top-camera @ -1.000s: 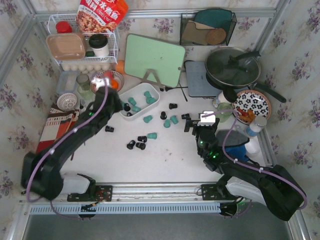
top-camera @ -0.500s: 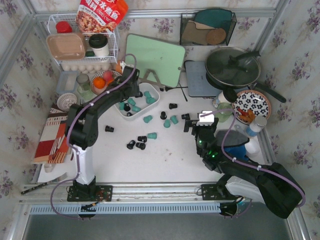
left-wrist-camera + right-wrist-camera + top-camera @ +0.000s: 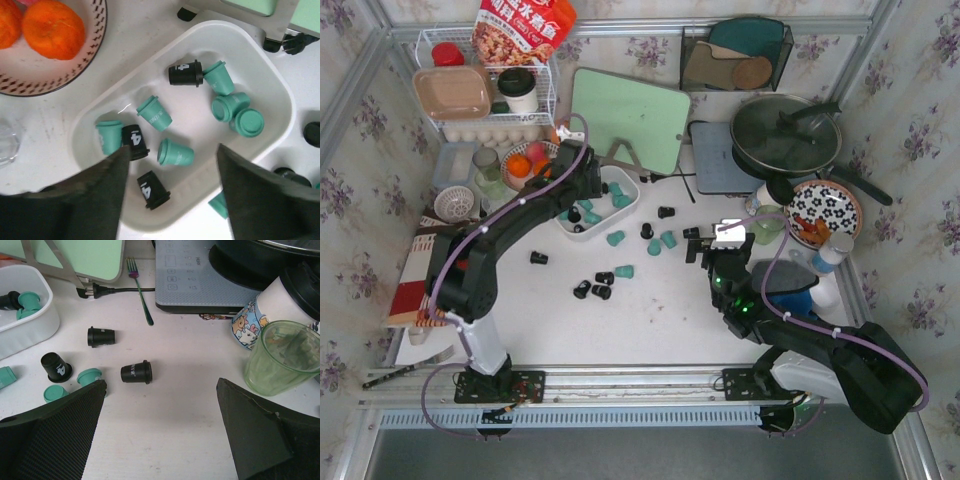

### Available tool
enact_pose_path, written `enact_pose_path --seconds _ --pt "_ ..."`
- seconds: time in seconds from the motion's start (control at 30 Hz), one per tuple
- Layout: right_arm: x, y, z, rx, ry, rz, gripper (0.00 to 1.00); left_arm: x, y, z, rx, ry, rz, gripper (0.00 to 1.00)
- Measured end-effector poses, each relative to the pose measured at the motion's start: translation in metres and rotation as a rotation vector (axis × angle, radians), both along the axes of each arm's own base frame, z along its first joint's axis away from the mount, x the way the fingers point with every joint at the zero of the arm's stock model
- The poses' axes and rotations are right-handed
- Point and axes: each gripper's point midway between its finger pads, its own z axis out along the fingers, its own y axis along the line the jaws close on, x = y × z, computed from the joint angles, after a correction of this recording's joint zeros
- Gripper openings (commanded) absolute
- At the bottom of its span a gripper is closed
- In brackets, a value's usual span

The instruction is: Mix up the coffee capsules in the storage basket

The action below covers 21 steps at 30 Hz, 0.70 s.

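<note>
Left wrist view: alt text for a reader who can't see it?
The left hand hovers open over the white storage basket, which holds six teal and three black coffee capsules. A plate of oranges sits at upper left.

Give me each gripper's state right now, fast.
Left gripper: open, holding nothing, over the basket.
Right gripper: open, holding nothing.

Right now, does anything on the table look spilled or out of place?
Yes. Around ten coffee capsules lie scattered on the table outside the storage basket, several tipped on their sides. A fork also lies loose beside the cooktop.
</note>
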Motion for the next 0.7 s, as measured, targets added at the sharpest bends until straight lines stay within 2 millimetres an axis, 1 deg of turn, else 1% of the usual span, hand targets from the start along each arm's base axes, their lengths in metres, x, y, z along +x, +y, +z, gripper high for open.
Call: enact_pose_path --seconds 0.1,0.33,0.47,0.57,0.7 --pt "0.000 0.000 0.000 0.002 0.000 0.000 1.00 -0.019 0.012 0.014 0.006 -0.041 0.019 0.99" --pt "-0.001 0.000 0.000 0.005 0.002 0.003 1.00 -0.069 0.056 0.029 0.034 -0.090 0.107 0.99" --pt "-0.001 0.000 0.000 0.005 0.003 0.003 1.00 -0.087 0.079 0.040 0.048 -0.123 0.182 0.99" --pt "-0.001 0.000 0.000 0.009 0.002 0.003 1.00 -0.101 0.098 0.032 0.087 -0.103 0.255 0.99" --pt "-0.001 0.001 0.001 0.019 -0.001 0.002 1.00 -0.117 0.121 0.012 0.146 -0.047 0.333 0.99"
